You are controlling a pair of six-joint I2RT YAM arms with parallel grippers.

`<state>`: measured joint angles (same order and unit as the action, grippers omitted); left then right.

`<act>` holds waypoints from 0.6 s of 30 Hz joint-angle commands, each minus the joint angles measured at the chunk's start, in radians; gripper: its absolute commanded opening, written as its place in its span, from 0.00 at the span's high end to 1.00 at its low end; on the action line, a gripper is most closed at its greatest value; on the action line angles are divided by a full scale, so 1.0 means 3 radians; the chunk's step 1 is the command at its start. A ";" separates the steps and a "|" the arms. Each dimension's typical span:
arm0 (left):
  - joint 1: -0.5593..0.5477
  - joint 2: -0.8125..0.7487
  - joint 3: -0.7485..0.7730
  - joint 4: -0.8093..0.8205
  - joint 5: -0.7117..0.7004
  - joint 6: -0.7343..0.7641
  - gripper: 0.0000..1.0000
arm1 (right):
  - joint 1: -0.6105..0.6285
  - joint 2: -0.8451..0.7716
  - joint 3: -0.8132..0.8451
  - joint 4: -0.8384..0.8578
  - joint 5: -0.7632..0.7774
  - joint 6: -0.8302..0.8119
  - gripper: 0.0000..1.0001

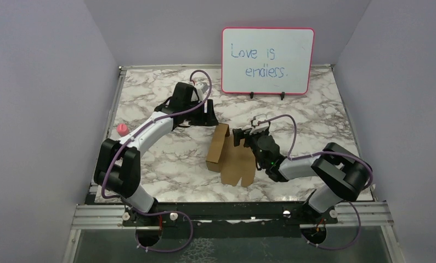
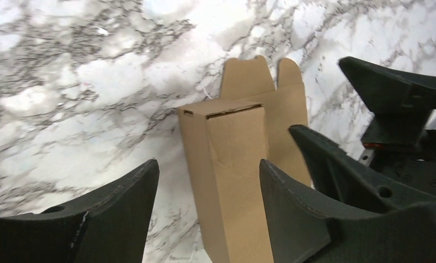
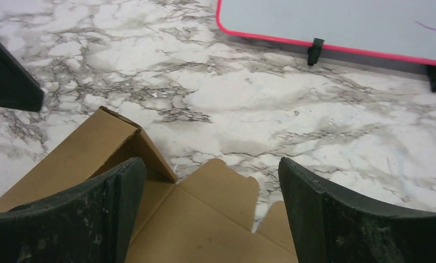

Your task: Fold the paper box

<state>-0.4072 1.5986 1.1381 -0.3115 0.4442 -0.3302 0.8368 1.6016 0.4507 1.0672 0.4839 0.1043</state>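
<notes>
One paper box lies near the middle of the marble surface, between the two arms. It is only partly folded. Its left part stands up as a rectangular box shape still open on its right side, and its right part lies flat on the surface with two rounded flaps at the far edge.

The left pincer sits just beyond the raised part's far end. Its two fingers are spread apart and released. In the left wrist view the raised part shows between them, with a gap on the one side, and no grip on it can be seen.

The right pincer hovers over the flat panel's far edge. Its two fingers are spread wide and hold nothing, with cardboard and bare marble showing between them.

One pink-framed whiteboard stands at the far edge of the surface on two black feet, with "Love is endless." written on it in blue.

One small pink object sits at the left edge of the surface, well apart from the box.
</notes>
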 commanded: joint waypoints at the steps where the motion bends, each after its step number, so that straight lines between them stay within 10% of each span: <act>1: -0.0105 -0.0352 0.0157 -0.0194 -0.0633 0.0106 0.31 | 0.0013 -0.0333 -0.0055 -0.0537 0.0503 0.0138 0.01; 18: -0.1383 -0.0114 0.0628 -0.1005 -0.2630 -0.0038 0.28 | 0.0011 -0.1388 -0.0388 -0.1246 0.1543 0.1060 0.00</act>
<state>-0.7723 1.5047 1.2552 -0.5282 -0.1604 -0.3218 0.8368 1.2007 0.3565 0.7349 0.8268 0.3157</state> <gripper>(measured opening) 0.717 0.998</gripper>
